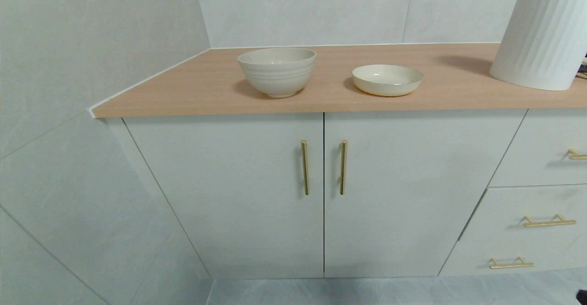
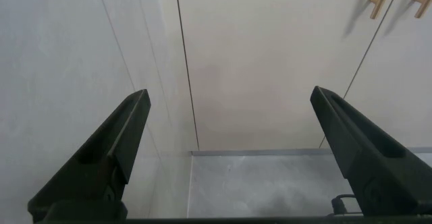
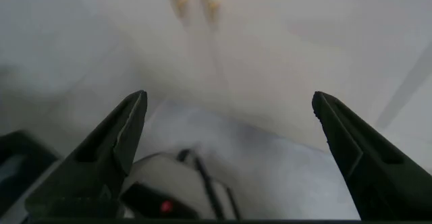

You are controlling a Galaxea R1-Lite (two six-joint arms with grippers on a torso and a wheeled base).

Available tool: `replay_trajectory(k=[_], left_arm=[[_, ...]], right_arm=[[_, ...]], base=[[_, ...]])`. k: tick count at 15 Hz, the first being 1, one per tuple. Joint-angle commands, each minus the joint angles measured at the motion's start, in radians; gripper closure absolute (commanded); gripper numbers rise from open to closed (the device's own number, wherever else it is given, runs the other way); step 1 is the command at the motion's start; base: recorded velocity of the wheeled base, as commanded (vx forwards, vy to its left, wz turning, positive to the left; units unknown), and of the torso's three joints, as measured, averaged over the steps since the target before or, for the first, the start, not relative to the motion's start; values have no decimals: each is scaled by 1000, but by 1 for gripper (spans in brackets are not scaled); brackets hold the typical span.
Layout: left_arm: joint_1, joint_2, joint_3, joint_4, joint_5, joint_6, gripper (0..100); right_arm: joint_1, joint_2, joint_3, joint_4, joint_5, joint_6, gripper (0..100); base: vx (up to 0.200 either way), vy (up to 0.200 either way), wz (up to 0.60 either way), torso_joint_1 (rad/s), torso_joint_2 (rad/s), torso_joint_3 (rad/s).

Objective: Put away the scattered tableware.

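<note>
A bowl (image 1: 277, 72) and a dish (image 1: 387, 80) sit well apart on the wooden counter (image 1: 192, 89), both upright and near its front edge, above two shut doors (image 1: 224, 190). The left gripper (image 2: 229, 97) and the right gripper (image 3: 229, 99) hang low before those doors, each spread wide and empty, aimed at their foot and the floor (image 2: 270, 183).

The risk, judged from here, is a fall. Both pieces look smooth, round and breakable, and a pinch that lands off-centre on a rim could tip one or slide it over the edge. The bowl's deep curved wall gives a grip little to bite on, and the shallow dish offers only a thin lip.

If the tableware is meant to go behind the doors, they stand in the way and must be opened first. Their slim handles (image 1: 305, 167) hang just beside each other at the seam, so a wide grab may catch both.

A tall ribbed cylinder (image 1: 541, 34) stands at the counter's right end, apart from the dish, with drawers (image 1: 536, 208) below it
</note>
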Motion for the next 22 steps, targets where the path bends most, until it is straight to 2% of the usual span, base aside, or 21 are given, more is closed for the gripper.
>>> replay_trajectory(k=[1,2,4,9,12,15,16,22], left_arm=[[0,0,0,0,0,0,0],[0,0,0,0,0,0,0],[0,0,0,0,0,0,0],[0,0,0,0,0,0,0],[0,0,0,0,0,0,0],[0,0,0,-2,0,0,0],[0,0,0,0,0,0,0],[0,0,0,0,0,0,0]], right_arm=[[252,520,-150,-200,-6,2,0],[300,615,-185,-257,-38,2,0],[337,793,-277,-343,-45,6,0],[383,1079,-564,-355,-42,64,0],[395,1160,-582,-394,-42,76,0],[401,1258,-561,-607,-47,91,0],[403,1275,-558,-667,-47,133,0],[404,1327,-571,-814,-52,233,0]], base=[[0,0,0,0,0,0],[0,0,0,0,0,0],[0,0,0,0,0,0],[0,0,0,0,0,0],[0,0,0,0,0,0],[0,0,0,0,0,0],[0,0,0,0,0,0],[0,0,0,0,0,0]])
